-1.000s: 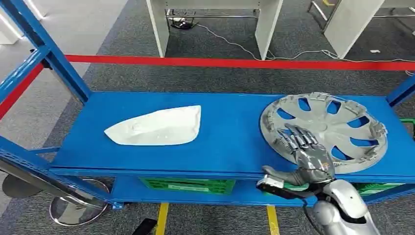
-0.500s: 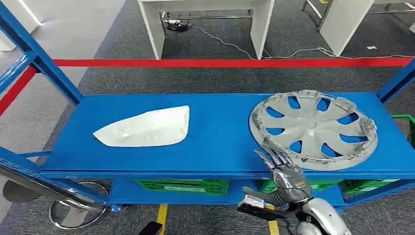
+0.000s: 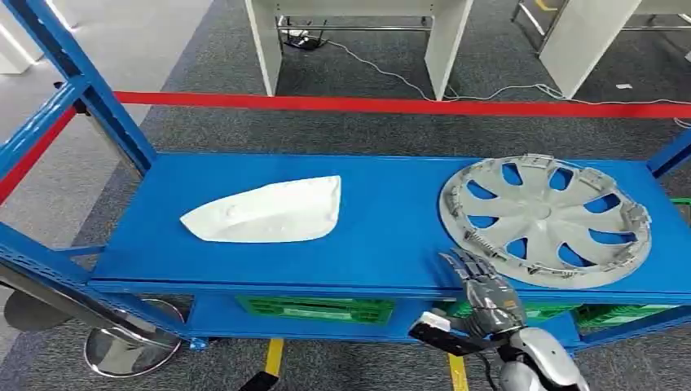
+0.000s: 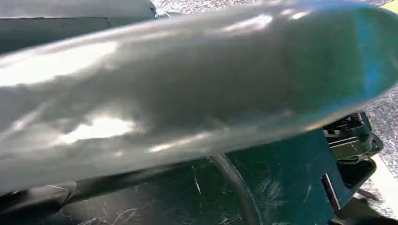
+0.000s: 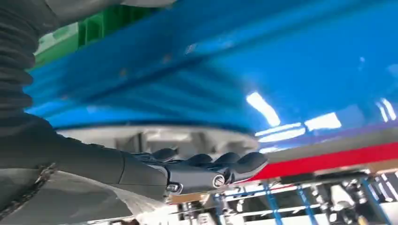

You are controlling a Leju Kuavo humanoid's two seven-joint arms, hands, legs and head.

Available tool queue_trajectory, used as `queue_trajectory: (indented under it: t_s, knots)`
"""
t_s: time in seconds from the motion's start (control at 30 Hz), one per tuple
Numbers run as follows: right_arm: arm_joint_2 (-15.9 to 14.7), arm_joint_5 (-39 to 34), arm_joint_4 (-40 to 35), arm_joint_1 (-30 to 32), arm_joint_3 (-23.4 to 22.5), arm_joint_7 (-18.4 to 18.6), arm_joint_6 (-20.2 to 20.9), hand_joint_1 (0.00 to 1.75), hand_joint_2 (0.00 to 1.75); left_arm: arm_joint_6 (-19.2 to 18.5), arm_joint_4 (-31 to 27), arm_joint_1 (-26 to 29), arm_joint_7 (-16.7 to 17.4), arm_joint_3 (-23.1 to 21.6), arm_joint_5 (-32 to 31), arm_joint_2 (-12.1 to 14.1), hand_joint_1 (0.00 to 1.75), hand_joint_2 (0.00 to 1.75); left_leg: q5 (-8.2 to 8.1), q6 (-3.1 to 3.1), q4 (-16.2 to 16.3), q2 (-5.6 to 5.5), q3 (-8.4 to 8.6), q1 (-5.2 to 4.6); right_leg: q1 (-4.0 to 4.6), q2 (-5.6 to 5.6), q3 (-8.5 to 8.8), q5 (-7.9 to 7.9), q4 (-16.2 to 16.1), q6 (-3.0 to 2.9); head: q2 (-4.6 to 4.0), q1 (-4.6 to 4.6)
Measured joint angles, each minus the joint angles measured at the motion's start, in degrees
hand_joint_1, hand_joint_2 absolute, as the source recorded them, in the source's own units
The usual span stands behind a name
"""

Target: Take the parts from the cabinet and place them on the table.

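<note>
Your right hand (image 3: 486,293) hangs at the shelf's (image 3: 383,236) front edge, fingers spread and flat, holding nothing, fingertips just short of the hubcap (image 3: 544,220) lying on the shelf's right end — likely light, stiff plastic, slippery-faced, so take it by the near rim.

Robot hand (image 3: 487,295): silver-grey metal, dark segmented fingers (image 5: 220,164); grey ribbed wrist cover; glossy silver forearm shell; small screw.
</note>
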Motion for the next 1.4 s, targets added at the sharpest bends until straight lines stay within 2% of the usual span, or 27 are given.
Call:
queue_trajectory:
  t_s: [0.03,0.07,0.17,0.2,0.23,0.27,0.33,0.37,0.4,0.43,0.47,0.5,0.53,0.8,0.83,0.87,0.9,0.93,0.97,1.0,1.07,1.1,1.2,1.27,1.3,1.37,1.4]
  knots:
    - [0.0,-0.11,0.17,-0.57,-0.35,0.0,0.02,0.0,1.75,-0.06,0.0,0.0,0.0,-0.09,-0.06,0.0,0.0,0.0,-0.1,-0.16,0.07,0.04,-0.07,-0.13,0.14,-0.01,1.62,-0.15,-3.42,-0.29,0.0,-0.06]
    - [0.0,-0.15,0.26,-1.03,-0.52,-0.02,0.09,0.0,1.75,-0.15,0.0,-0.04,0.0,-0.22,-0.15,0.02,0.0,0.0,-0.22,-0.4,0.46,0.05,-0.42,-0.47,0.17,0.13,2.42,-0.24,-4.26,-0.36,0.0,-0.04]
    - [-0.52,-0.33,0.33,-1.99,-1.31,0.33,1.22,0.0,1.75,-0.61,0.02,0.02,0.0,-0.61,-0.76,0.04,0.0,0.0,0.11,-1.05,0.27,0.1,-0.49,-0.3,0.36,0.17,2.11,-0.05,-3.95,-0.77,0.0,-0.11]
    - [-0.7,-0.37,0.26,-2.58,-1.55,0.33,1.77,0.0,1.75,-0.72,0.02,0.0,0.0,-0.66,-0.98,0.13,0.0,0.0,-0.32,-1.43,0.64,0.08,-0.7,-0.3,-0.19,0.05,2.27,0.3,-4.36,-1.29,0.0,-0.02]
    - [-1.07,-0.5,-0.02,-3.29,-1.75,0.37,2.32,0.0,1.75,-0.9,0.02,0.02,0.0,-0.77,-1.2,0.15,0.0,0.0,-1.44,-1.89,1.89,0.17,-1.04,-0.28,-0.2,0.04,2.29,0.36,-4.39,-1.5,0.0,-0.26]
    - [-1.2,-0.68,-0.24,-3.93,-1.99,0.39,2.8,0.0,1.75,-0.96,0.04,0.0,0.0,-0.83,-1.22,0.15,0.0,0.0,-3.52,-2.25,5.01,0.18,-2.31,-0.11,-0.23,0.0,2.28,0.37,-4.38,-1.81,0.0,-0.59]
    - [-1.79,-1.03,-0.79,-4.4,-2.27,0.35,3.7,0.0,1.75,-1.12,0.07,0.03,0.0,-0.85,-1.4,0.22,0.0,0.0,-7.97,-2.72,14.63,0.19,-6.5,0.26,-0.2,-0.11,2.25,0.37,-4.36,-1.83,0.0,-0.55]
    - [-2.08,-1.11,-1.24,-4.4,-2.38,0.54,4.0,0.0,1.75,-1.2,0.09,0.08,0.0,-0.87,-1.64,0.22,0.0,0.0,-8.97,-2.87,18.2,0.2,-8.08,0.34,-0.2,-0.17,2.23,0.37,-4.35,-1.83,0.0,-0.59]
    - [-2.23,-1.18,-1.66,-4.48,-2.4,0.92,4.26,0.0,1.75,-1.2,0.09,0.1,0.0,-0.87,-1.79,0.24,0.0,0.0,-8.46,-2.97,18.73,0.2,-8.36,0.42,-0.2,-0.16,2.25,0.37,-4.34,-1.83,0.0,-0.59]
    - [-2.36,-1.33,-2.19,-4.69,-2.45,1.14,4.57,0.0,1.75,-1.22,0.09,0.1,0.0,-0.87,-1.88,0.26,0.0,0.0,-6.48,-2.95,16.57,0.21,-7.28,0.51,-0.21,-0.12,2.29,0.37,-4.31,-1.82,0.0,-0.61]
    - [-2.45,-1.51,-2.8,-4.95,-2.45,1.11,4.88,0.0,1.75,-1.25,0.09,0.09,0.0,-0.9,-2.06,0.26,0.0,0.0,-3.95,-2.84,12.39,0.23,-5.33,0.6,-0.21,-0.05,2.37,0.36,-4.28,-1.8,0.0,-0.59]
    - [-2.58,-1.64,-3.5,-5.27,-2.49,1.11,5.07,0.0,1.75,-1.29,0.09,0.08,0.0,-0.94,-2.21,0.28,0.0,0.0,-1.19,-2.66,6.75,0.26,-2.69,0.65,-0.22,-0.01,2.51,0.31,-4.24,-1.7,0.0,-0.61]
    - [-2.69,-1.7,-4.13,-5.65,-2.49,1.11,5.35,0.0,1.75,-1.31,0.09,0.09,0.0,-0.96,-2.27,0.28,0.0,0.0,0.37,-2.45,2.46,0.28,-0.73,0.66,-0.21,0.0,2.52,0.24,-4.22,-1.53,0.0,-0.59]
    - [-2.71,-1.72,-4.2,-5.74,-2.49,1.11,5.4,0.0,1.75,-1.31,0.09,0.08,0.0,-0.96,-2.27,0.28,0.0,0.0,0.19,-2.39,1.94,0.29,-0.61,0.66,-0.2,0.01,2.52,0.24,-4.22,-1.48,0.0,-0.57]
    - [-3.41,-2.16,-5.58,-6.9,-2.47,1.31,6.27,0.0,1.75,-1.46,0.11,0.18,0.0,-1.11,-2.58,0.28,0.0,0.0,-0.45,-1.45,0.89,0.13,-0.61,0.22,-0.02,-0.02,1.9,0.58,-4.27,-0.15,0.0,-0.52]
    - [-4.26,-2.25,-6.49,-7.62,-2.47,1.36,6.62,0.0,1.75,-1.53,0.11,0.1,-0.02,-1.62,-2.91,0.13,0.0,0.0,0.26,0.03,0.03,0.3,-0.49,0.55,-0.12,0.03,-4.67,-6.59,9.14,0.83,0.0,-0.13]
    - [-4.42,-2.27,-6.49,-7.55,-2.47,1.36,6.67,0.0,1.75,-1.53,0.11,0.15,0.0,-1.7,-2.91,0.15,0.0,0.0,0.26,0.03,0.1,0.29,-0.57,0.5,-0.1,0.03,-6.46,-7.69,12.67,0.91,0.0,-0.09]
    - [-4.55,-2.42,-6.49,-7.53,-2.49,1.36,6.82,0.0,1.75,-1.53,0.11,0.19,-0.02,-1.79,-2.97,0.15,0.0,0.0,0.26,0.04,0.11,0.27,-0.57,0.43,-0.11,0.03,-7.36,-7.5,14.15,0.88,0.0,-0.09]
    - [-4.74,-2.6,-6.49,-7.57,-2.49,1.36,6.89,0.0,1.75,-1.55,0.11,0.18,0.0,-1.86,-3.06,0.15,0.0,0.0,0.25,0.04,0.12,0.24,-0.52,0.4,-0.1,0.02,-6.74,-5.99,12.7,0.8,0.0,-0.09]
    - [-4.87,-2.82,-6.56,-7.65,-2.49,1.38,7.04,0.0,1.75,-1.57,0.11,0.15,-0.02,-1.9,-3.08,0.15,0.0,0.0,0.23,0.02,0.13,0.19,-0.45,0.39,-0.09,0.02,-4.99,-3.63,8.99,0.66,0.0,-0.09]
    - [-5.4,-3.23,-6.89,-7.87,-2.6,1.46,7.32,0.0,1.75,-1.6,0.11,0.13,0.0,-1.95,-3.23,0.11,0.0,0.0,0.08,-0.21,0.22,0.16,-0.23,0.39,-0.1,-0.02,0.52,1.22,-1.99,0.29,0.0,-0.07]
    - [-5.68,-3.39,-6.91,-8.12,-2.71,1.72,7.47,0.0,1.75,-1.62,0.11,0.1,-0.02,-1.97,-3.26,0.11,0.0,0.0,-0.09,-0.54,0.44,0.15,-0.48,-0.07,0.19,-0.01,1.84,0.14,-3.85,0.21,0.0,-0.07]
    - [-6.49,-3.61,-6.8,-7.99,-3.43,2.4,8.15,0.0,1.75,-1.75,0.13,0.13,-0.13,-1.97,-3.65,0.13,0.0,0.0,0.22,-1.23,0.37,0.14,-0.71,0.11,0.27,0.18,1.71,0.34,-3.92,-0.45,0.0,-0.04]
    - [-6.75,-3.01,-6.56,-8.0,-3.63,2.4,8.37,0.0,1.75,-1.75,0.13,0.07,-0.24,-1.97,-3.8,0.17,0.0,0.0,-0.53,-1.91,1.0,0.15,-0.8,0.11,-0.25,0.03,1.94,0.75,-4.39,-1.17,0.0,-0.07]
    - [-6.93,-2.73,-6.43,-7.98,-3.8,2.4,8.37,0.0,1.75,-1.73,0.13,0.07,-0.31,-1.97,-3.85,0.17,0.0,0.0,-2.11,-2.34,3.03,0.26,-1.61,0.15,-0.28,0.01,1.95,0.71,-4.38,-1.49,0.0,-0.39]
    - [-6.97,-2.21,-5.99,-7.77,-3.91,2.49,8.39,0.0,1.75,-1.75,0.13,0.11,-0.37,-1.97,-3.85,0.24,0.0,0.0,-6.79,-2.84,12.06,0.29,-5.49,0.39,-0.24,-0.02,1.93,0.66,-4.37,-1.68,0.0,-0.33]
    - [-6.99,-2.12,-5.68,-7.66,-3.91,2.56,8.42,0.0,1.75,-1.73,0.13,0.13,-0.39,-1.97,-3.93,0.24,0.0,0.0,-8.3,-2.95,16.23,0.29,-7.38,0.39,-0.2,-0.02,1.9,0.65,-4.35,-1.7,0.0,-0.35]
